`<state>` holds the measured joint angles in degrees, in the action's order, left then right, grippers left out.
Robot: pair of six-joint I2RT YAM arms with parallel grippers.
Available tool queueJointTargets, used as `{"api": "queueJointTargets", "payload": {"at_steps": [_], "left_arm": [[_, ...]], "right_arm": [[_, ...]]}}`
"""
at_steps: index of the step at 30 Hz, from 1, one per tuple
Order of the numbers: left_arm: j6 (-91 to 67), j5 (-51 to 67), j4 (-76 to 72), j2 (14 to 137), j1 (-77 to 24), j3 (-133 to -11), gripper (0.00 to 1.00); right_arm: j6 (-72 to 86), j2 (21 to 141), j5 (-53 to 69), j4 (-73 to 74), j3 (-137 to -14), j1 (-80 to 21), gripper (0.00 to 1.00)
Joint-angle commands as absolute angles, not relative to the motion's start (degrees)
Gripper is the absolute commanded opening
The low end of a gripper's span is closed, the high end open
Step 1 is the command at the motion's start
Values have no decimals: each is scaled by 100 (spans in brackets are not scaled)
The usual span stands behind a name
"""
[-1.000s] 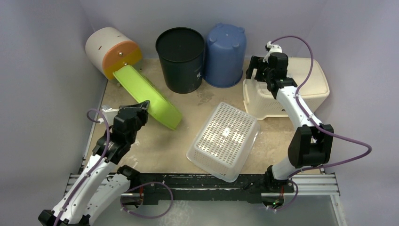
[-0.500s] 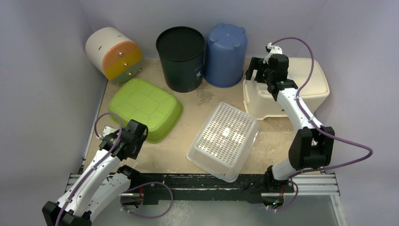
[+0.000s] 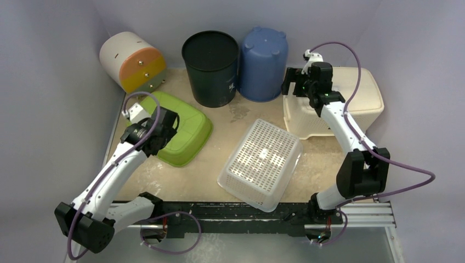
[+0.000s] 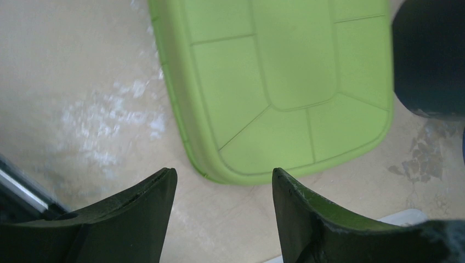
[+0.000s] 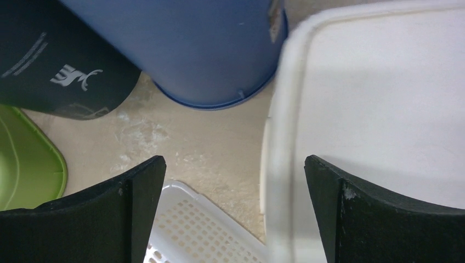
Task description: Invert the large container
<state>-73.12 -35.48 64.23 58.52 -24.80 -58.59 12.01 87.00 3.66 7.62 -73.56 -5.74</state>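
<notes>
Green tub (image 3: 189, 134) lies bottom-up on the bench (image 3: 241, 118), just front-left of the black bin (image 3: 211, 68). Its long axis looks skewed, far-left to near-right. Left gripper (image 4: 222, 175) hangs over the tub's near corner, wrist pitched down, fingers spread and empty. The left arm is far nearer. Right gripper (image 5: 234, 164) is right of the bin over the cream basket (image 5: 384, 109) edge, fingers spread and empty. Flip looks done.

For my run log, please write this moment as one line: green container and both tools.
green container: bottom up on table | left tool: open, over its corner, holding nothing | right tool: open, over cream basket edge
</notes>
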Motion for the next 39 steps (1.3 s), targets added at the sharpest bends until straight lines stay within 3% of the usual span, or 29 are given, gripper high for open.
{"api": "queueJointTargets", "payload": {"at_steps": [1, 12, 39], "left_arm": [[-5198, -4101, 5103, 6338, -2472, -6455, 64], [-3534, -3634, 2958, 7175, -2470, -6318, 67], [-3797, -3981, 2992, 7359, -2476, -6305, 70]], "right_arm": [[814, 8638, 136, 955, -7933, -1319, 100], [758, 9090, 330, 951, -8680, -2639, 100], [802, 9365, 310, 857, -8741, -3067, 100]]}}
